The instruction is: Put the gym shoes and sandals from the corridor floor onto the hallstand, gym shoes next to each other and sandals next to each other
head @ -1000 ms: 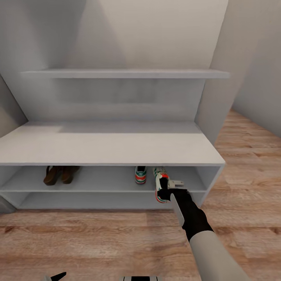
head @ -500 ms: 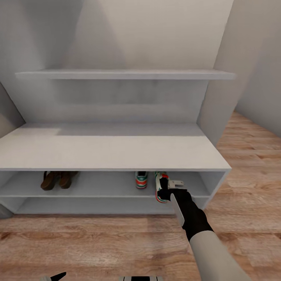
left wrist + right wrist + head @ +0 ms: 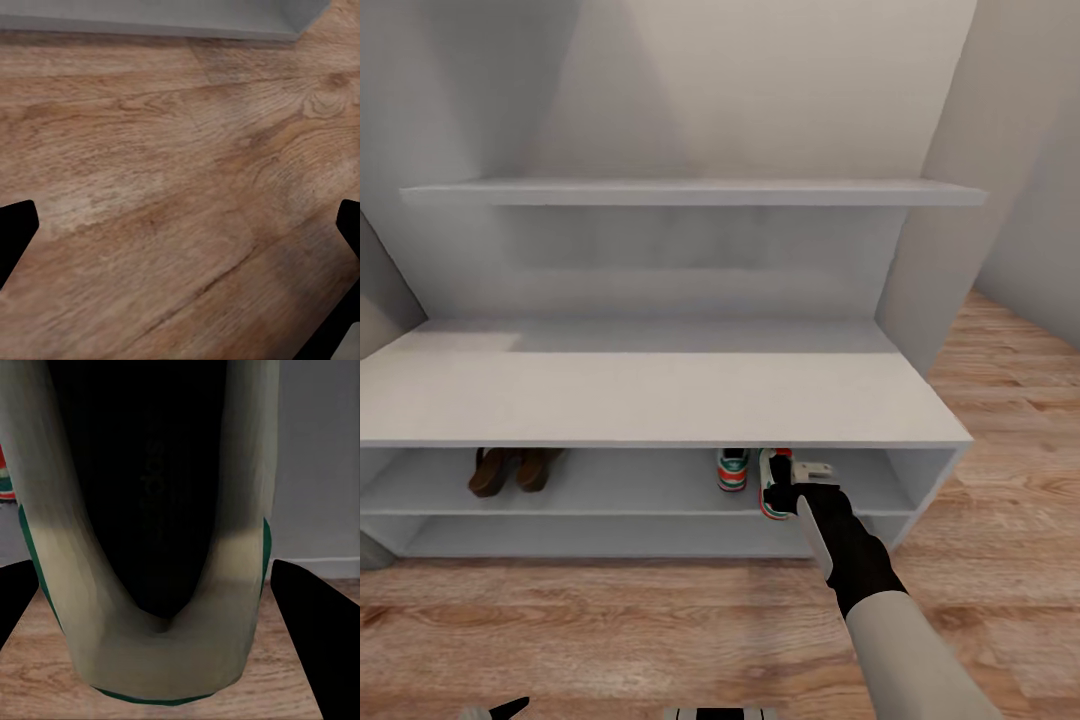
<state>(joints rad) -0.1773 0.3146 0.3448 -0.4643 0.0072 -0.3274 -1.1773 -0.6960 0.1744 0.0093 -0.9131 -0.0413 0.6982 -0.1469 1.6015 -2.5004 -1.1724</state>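
Observation:
The pale-grey hallstand [image 3: 660,400] stands ahead on the wood corridor floor [image 3: 610,620]. On its upper shelf row the two brown sandals [image 3: 510,470] sit side by side at the left. One gym shoe [image 3: 732,470] stands on the same shelf further right. Just right of it, my right gripper [image 3: 788,492] is shut on the second gym shoe [image 3: 770,497], heel toward me at the shelf's front edge. In the right wrist view that shoe's heel opening [image 3: 150,510] fills the space between the fingers [image 3: 319,637]. My left gripper [image 3: 180,232] hangs open over bare floor.
A long wall shelf [image 3: 690,190] hangs above the bench top. A wall corner [image 3: 950,200] rises right of the hallstand, with open floor [image 3: 1010,420] beyond it. A grey edge [image 3: 150,22] lies at the far side of the floor under the left gripper.
The whole view has drawn closer to the hallstand. My right gripper has carried the gym shoe further in over the upper shelf, beside the other gym shoe. The sandals have not moved.

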